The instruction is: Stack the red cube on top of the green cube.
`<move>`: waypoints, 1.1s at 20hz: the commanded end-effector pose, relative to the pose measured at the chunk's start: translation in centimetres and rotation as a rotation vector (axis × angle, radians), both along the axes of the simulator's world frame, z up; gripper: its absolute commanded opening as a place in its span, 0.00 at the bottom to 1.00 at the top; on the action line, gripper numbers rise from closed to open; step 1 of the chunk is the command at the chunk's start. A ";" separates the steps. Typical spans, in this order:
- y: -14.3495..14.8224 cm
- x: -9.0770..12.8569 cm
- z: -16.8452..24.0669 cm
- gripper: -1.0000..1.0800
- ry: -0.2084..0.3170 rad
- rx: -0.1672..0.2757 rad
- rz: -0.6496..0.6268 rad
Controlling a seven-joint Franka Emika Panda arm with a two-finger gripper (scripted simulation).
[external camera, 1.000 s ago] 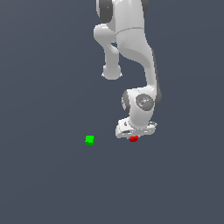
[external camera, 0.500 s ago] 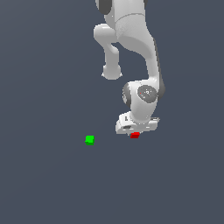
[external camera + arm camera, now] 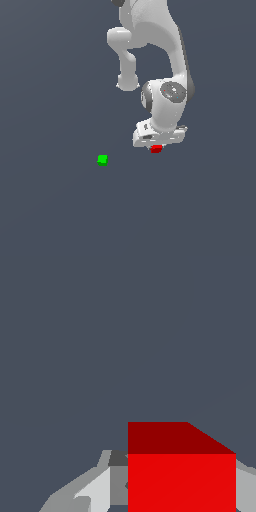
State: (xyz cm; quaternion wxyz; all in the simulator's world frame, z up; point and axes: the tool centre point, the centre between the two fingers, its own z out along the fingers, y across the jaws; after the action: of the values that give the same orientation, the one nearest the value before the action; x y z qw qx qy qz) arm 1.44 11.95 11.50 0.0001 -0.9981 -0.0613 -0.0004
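Observation:
The red cube (image 3: pixel 156 148) sits between the fingers of my gripper (image 3: pixel 157 148), which is shut on it and holds it above the grey floor. In the wrist view the red cube (image 3: pixel 180 471) fills the space between the grey fingers (image 3: pixel 95 491). The green cube (image 3: pixel 102 160) rests on the floor, toward the exterior view's left of the gripper and well apart from it. It does not show in the wrist view.
The white arm (image 3: pixel 165 75) rises above the gripper toward the top of the exterior view. The plain dark grey floor (image 3: pixel 60 210) lies all around.
The gripper has risen with the red cube held in it, lifting it off the floor. The green cube has not moved.

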 end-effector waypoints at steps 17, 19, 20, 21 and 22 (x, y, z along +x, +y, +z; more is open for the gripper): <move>-8.0 0.4 -1.5 0.00 0.000 0.000 0.000; -10.4 0.6 -2.1 0.00 0.000 -0.001 0.000; -11.7 0.7 -2.4 0.00 0.000 -0.001 0.000; -12.9 0.8 -2.7 0.00 0.000 -0.001 0.000; -14.2 0.9 -3.0 0.00 0.000 -0.001 0.000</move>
State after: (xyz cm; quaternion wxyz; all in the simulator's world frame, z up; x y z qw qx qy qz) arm 2.20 -0.28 8.94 -0.0001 -0.9981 -0.0614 0.0000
